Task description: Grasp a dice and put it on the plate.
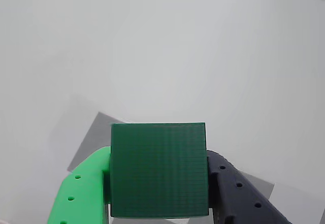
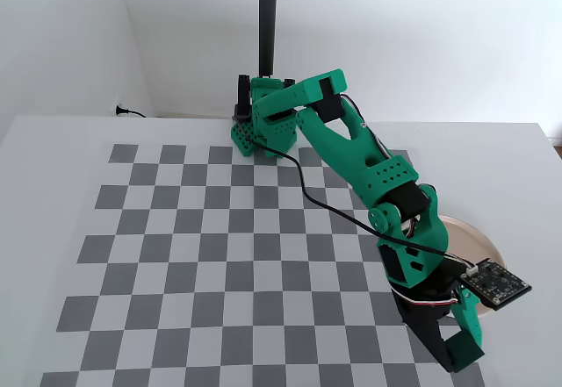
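In the wrist view the two-finger gripper (image 1: 159, 193) is clamped on the small dark green cube dice (image 1: 159, 169), one bright green finger (image 1: 81, 191) and one dark finger (image 1: 238, 193) pressing its sides above a pale surface. The fixed view hides the dice behind the gripper (image 2: 452, 347), near the checkerboard mat (image 2: 219, 255), with the round pale beige-pink plate (image 2: 474, 238) just beside the wrist.

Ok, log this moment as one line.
end effector: shut on small dark green cube dice | dice: lifted off checkerboard | round pale beige-pink plate: beside arm, no dice visible on it
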Robot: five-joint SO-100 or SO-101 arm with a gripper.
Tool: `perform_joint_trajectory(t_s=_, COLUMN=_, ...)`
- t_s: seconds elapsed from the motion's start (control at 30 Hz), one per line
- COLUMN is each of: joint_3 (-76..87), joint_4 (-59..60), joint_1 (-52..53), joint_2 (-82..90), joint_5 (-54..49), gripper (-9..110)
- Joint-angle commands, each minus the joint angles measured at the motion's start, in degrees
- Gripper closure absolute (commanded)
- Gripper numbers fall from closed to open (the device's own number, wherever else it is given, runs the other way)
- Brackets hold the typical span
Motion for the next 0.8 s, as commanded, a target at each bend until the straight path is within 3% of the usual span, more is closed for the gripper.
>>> perform_joint_trajectory(t_s=0.0, joint_3=-8.0, joint_4=0.1, joint_1=-1.4, joint_2=1.9, joint_5=-0.1, gripper=106)
perform_joint_trajectory(t_s=0.77, joint_3=-14.0, joint_4=7.9, joint_1=-9.8, joint_2=-2.6, joint_5=-0.3, gripper=106)
